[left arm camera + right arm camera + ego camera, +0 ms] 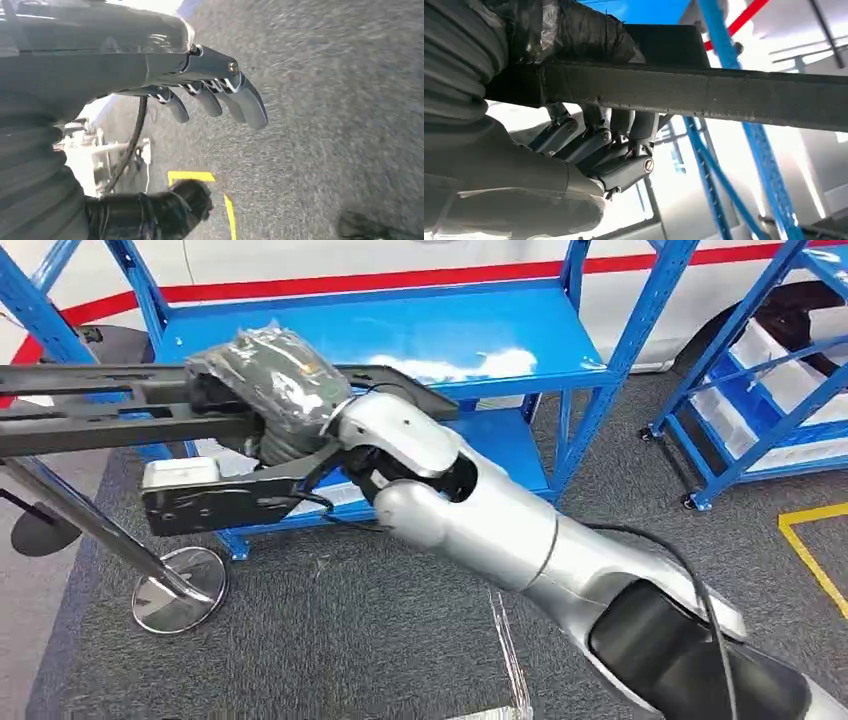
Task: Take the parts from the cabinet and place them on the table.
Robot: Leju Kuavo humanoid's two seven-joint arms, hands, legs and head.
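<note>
The robot's left hand [210,95] hangs empty, fingers loosely apart, above the floor while its right hand [589,150] grasps a long black part [120,405] beside the blue cabinet [400,335], where its overhanging length could snag the uprights.

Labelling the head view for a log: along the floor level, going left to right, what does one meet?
Round chrome stand base → right arm → second blue rack → yellow floor tape.
</note>
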